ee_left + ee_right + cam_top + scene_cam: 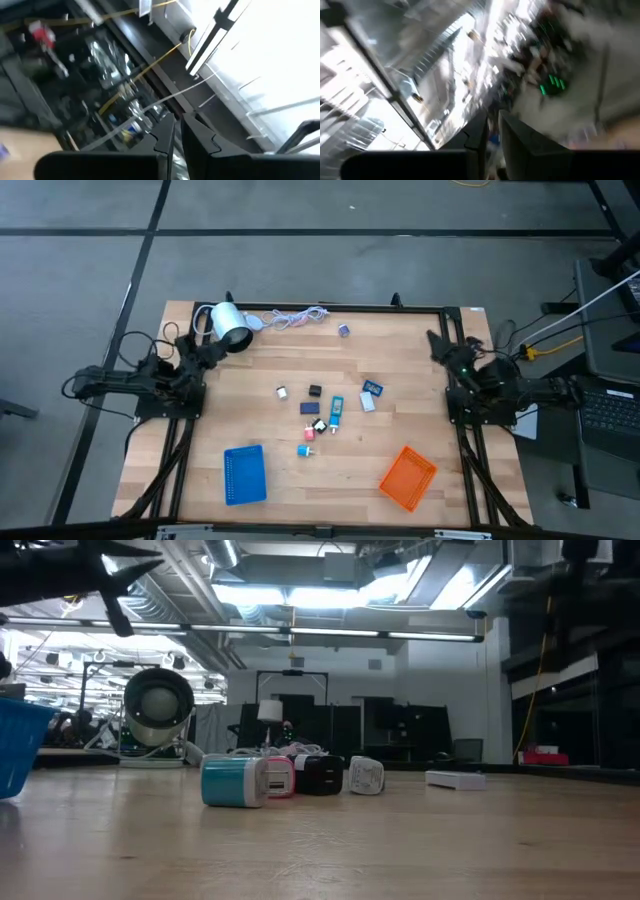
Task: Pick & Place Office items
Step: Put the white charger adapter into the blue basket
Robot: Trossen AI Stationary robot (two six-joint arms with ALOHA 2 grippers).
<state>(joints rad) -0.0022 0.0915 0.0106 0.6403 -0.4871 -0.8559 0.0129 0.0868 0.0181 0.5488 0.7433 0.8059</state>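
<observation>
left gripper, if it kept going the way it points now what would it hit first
Probably nothing on the table. The left gripper has its fingers nearly together and is aimed up and away from the wood, toward ceiling lights and cables in the room. The way looks free as far as the left wrist view shows, though depth there is unclear.

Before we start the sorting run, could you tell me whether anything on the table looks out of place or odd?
Only the white lamp-like device: it stands on its base at the far left corner, cord loosely tangled along the far edge. Nothing looks spilled or damaged.
</observation>
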